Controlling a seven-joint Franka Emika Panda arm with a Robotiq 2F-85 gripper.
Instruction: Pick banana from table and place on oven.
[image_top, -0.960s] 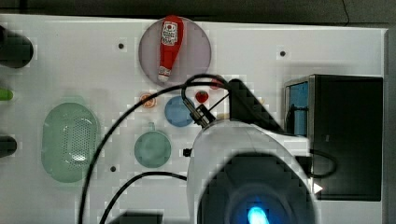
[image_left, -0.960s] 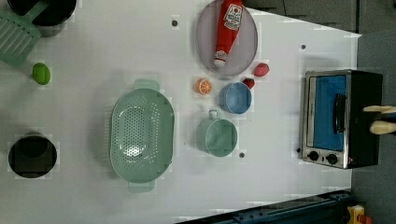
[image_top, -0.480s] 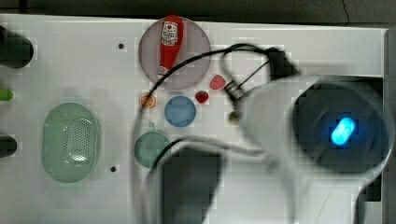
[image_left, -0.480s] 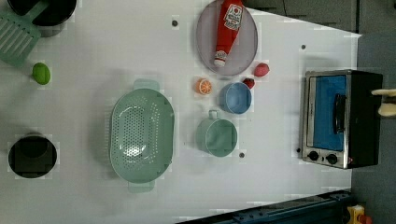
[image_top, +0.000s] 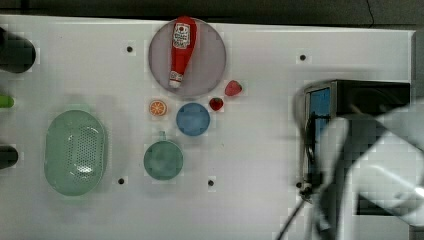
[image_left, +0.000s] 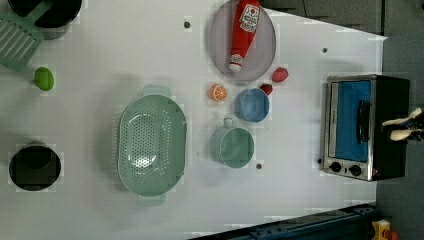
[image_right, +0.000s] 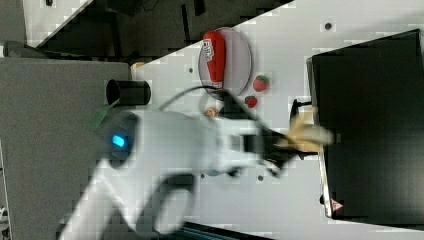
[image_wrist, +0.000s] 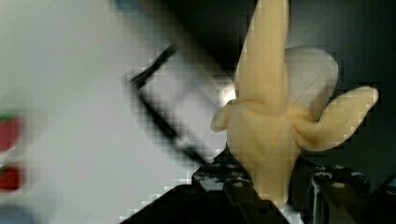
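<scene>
A pale yellow, half-peeled banana (image_wrist: 271, 130) sticks out from between the black fingers of my gripper (image_wrist: 273, 186), which is shut on it. In the right view the gripper (image_right: 285, 142) holds the banana (image_right: 307, 135) over the edge of the oven's black top (image_right: 375, 125). The left view has the banana (image_left: 404, 127) at the far right side of the oven (image_left: 367, 125), above its top. In the top view my white arm (image_top: 370, 165) covers much of the oven (image_top: 370, 95). The white table (image_top: 260, 150) lies below.
A ketchup bottle (image_top: 181, 50) lies on a grey plate (image_top: 210, 65). Near it are two strawberries (image_top: 232, 88), an orange slice (image_top: 158, 107), a blue bowl (image_top: 192, 119), a teal cup (image_top: 163, 160) and a green colander (image_top: 75, 152). A lime (image_left: 44, 79) and black cups (image_left: 34, 167) stand at the left view's left.
In the top view my arm has swung from the table's middle to the right, over the oven. The banana stays in the grip by the oven's top.
</scene>
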